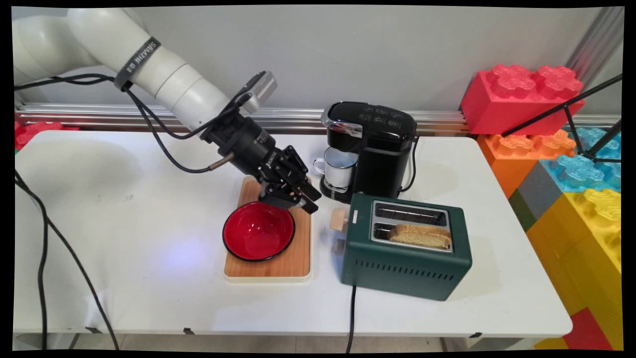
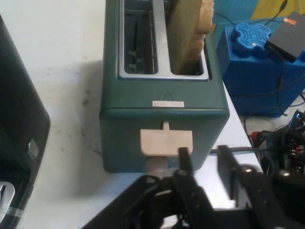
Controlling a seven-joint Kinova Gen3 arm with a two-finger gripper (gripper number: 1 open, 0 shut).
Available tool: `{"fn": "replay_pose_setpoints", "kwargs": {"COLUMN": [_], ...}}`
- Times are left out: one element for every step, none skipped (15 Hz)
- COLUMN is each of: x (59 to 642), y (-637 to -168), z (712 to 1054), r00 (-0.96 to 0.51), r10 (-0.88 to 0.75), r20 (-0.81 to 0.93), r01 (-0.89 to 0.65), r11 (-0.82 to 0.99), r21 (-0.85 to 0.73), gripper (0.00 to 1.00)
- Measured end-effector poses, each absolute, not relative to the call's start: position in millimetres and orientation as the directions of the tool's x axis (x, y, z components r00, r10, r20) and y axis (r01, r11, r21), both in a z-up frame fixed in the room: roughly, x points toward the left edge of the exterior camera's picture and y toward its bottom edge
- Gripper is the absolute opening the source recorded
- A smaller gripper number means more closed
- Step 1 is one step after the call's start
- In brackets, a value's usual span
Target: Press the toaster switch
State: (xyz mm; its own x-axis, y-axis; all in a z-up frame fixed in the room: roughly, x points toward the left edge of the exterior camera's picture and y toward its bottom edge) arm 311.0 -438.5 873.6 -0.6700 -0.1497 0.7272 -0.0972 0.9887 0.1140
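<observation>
Nearest the camera, a green toaster on the white surface, black cord trailing off the front edge; one slice of bread upright in the slot nearer the camera, the far slot bare. Small pale label on the toaster's lever end — lettering too small to read. Cream lever on that end, facing the gripper.

Left of the toaster, a wooden board carrying a red bowl with a black rim.

Above the bowl's far rim and just short of the toaster's lever end, black gripper, tilted down toward the lever; fingers apart with a narrow gap, holding nothing, tips close to the lever but not touching. White lettering on the gripper body, unreadable.

Behind the toaster, a black coffee machine with a white mug under its spout. Right of the toaster, past the surface's edge — large coloured toy blocks, red, orange, blue, yellow.
</observation>
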Motion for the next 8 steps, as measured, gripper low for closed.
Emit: {"fn": "replay_pose_setpoints", "kwargs": {"x": [311.6,312.3,312.6,312.8,313.1,313.2,313.5,313.8], "y": [-438.6,-438.3,-438.2,-438.2,-438.5,-438.7,-439.0,-439.2], "z": [872.5,870.9,869.3,867.3,865.1,863.7,861.3,859.5], "r00": [-0.669,-0.666,-0.663,-0.658,-0.653,-0.649,-0.642,-0.637], "r10": [-0.151,-0.155,-0.159,-0.162,-0.166,-0.169,-0.175,-0.178], "r20": [0.728,0.730,0.732,0.735,0.739,0.741,0.746,0.750], "r01": [-0.096,-0.094,-0.093,-0.092,-0.094,-0.097,-0.102,-0.106], "r11": [0.988,0.988,0.987,0.987,0.986,0.985,0.985,0.984], "r21": [0.118,0.124,0.130,0.135,0.138,0.140,0.142,0.144], "gripper": [0.00,0.00,0.00,0.00,0.00,0.00,0.00,0.00]}}
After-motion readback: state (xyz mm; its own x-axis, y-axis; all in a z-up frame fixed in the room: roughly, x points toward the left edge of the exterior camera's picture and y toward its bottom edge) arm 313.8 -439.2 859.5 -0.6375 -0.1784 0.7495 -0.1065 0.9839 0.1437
